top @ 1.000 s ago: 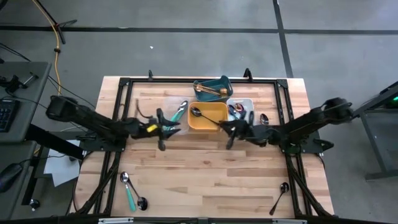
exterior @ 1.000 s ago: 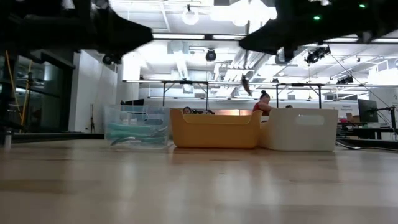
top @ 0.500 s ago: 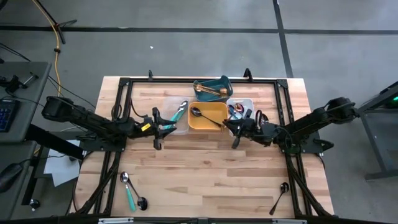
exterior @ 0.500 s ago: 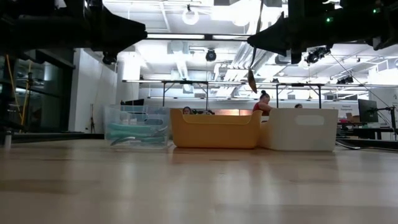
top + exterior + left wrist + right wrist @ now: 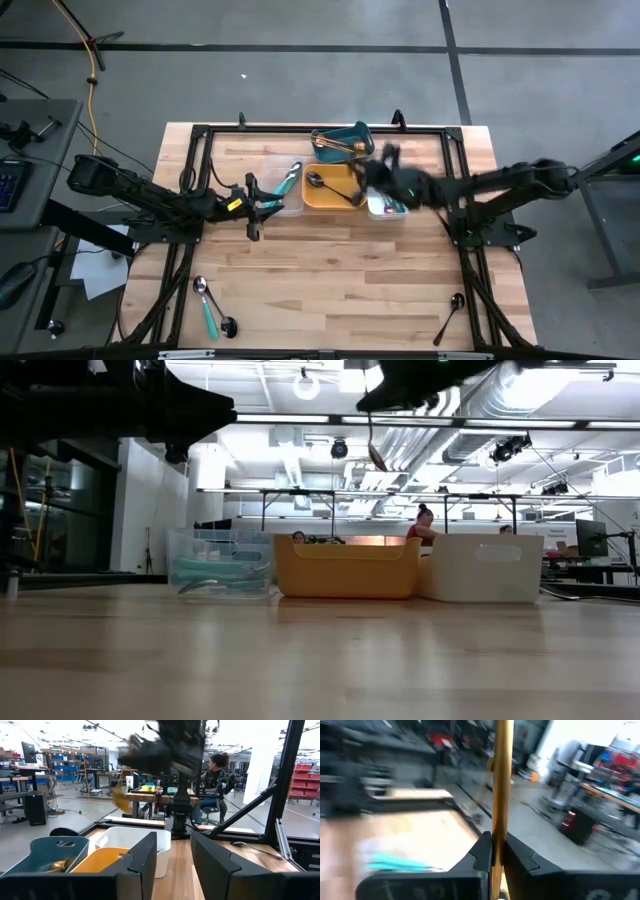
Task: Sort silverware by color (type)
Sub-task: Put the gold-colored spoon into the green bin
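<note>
The right gripper [image 5: 383,172] is hanging above the trays, its jaws pinched tight on a gold spoon [image 5: 502,775] whose slim handle is running straight up out of the grip in the right wrist view. In the low view the spoon [image 5: 376,448] is dangling bowl-down below the gripper, above the yellow tray [image 5: 346,568], with the white tray [image 5: 486,568] beside it. A piece this thin is probably light and stiff, and the polished metal is likely slick, so it could swivel in a pinch that narrow; taking it mid-handle, as here, looks like the sensible hold. The teal tray [image 5: 345,138], lying just beyond the gripper, is already holding gold pieces, so it seems the likely drop place. The left gripper [image 5: 262,204] is waiting well off to the side by the clear tray [image 5: 283,183], its fingers [image 5: 137,865] standing apart with nothing between them. More spoons are lying near the table's front edge, among them a teal one [image 5: 209,318] and a dark one [image 5: 447,316].
</note>
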Tool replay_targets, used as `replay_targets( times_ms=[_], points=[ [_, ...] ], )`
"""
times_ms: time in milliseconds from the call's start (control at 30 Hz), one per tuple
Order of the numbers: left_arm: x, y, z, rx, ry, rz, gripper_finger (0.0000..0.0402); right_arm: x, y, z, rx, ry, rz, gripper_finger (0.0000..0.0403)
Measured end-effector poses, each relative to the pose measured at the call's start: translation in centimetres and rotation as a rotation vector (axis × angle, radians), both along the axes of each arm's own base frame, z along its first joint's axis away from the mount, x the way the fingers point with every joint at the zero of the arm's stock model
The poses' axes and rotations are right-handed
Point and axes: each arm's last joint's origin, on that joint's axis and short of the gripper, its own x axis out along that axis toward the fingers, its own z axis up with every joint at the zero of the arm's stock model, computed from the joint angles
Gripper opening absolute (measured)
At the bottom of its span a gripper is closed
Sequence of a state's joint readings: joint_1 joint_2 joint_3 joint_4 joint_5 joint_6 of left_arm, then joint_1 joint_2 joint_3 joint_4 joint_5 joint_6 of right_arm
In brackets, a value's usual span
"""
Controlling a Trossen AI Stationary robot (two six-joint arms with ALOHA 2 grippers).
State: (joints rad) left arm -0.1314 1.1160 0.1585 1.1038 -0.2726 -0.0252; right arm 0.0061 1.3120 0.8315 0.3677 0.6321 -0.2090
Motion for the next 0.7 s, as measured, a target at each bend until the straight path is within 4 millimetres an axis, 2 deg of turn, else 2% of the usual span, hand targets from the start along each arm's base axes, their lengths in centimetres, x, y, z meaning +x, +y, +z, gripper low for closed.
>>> replay_targets(
  times_ms=[167, 267, 400, 500, 700],
  points=[
    [0.0, 0.0, 0.0, 0.000, 0.000, 0.000, 0.0115, 2.5, -6.4, 4.0, 0.034, 0.189, -0.063, 0.0017],
    [0.0, 0.0, 0.0, 0.000, -0.001, 0.000, 0.0115, 4.0, -10.1, 4.6, 0.085, 0.305, -0.079, 0.0017],
    [0.0, 0.0, 0.0, 0.000, -0.001, 0.000, 0.0115, 5.9, -14.3, 3.1, 0.174, 0.487, -0.130, 0.0017],
    [0.0, 0.0, 0.0, 0.000, -0.001, 0.000, 0.0115, 7.1, -16.8, 1.0, 0.242, 0.622, -0.163, 0.0017],
    [0.0, 0.0, 0.0, 0.001, -0.001, 0.000, 0.0115, 8.6, -19.7, -3.8, 0.353, 0.825, -0.202, 0.0017]
  ],
)
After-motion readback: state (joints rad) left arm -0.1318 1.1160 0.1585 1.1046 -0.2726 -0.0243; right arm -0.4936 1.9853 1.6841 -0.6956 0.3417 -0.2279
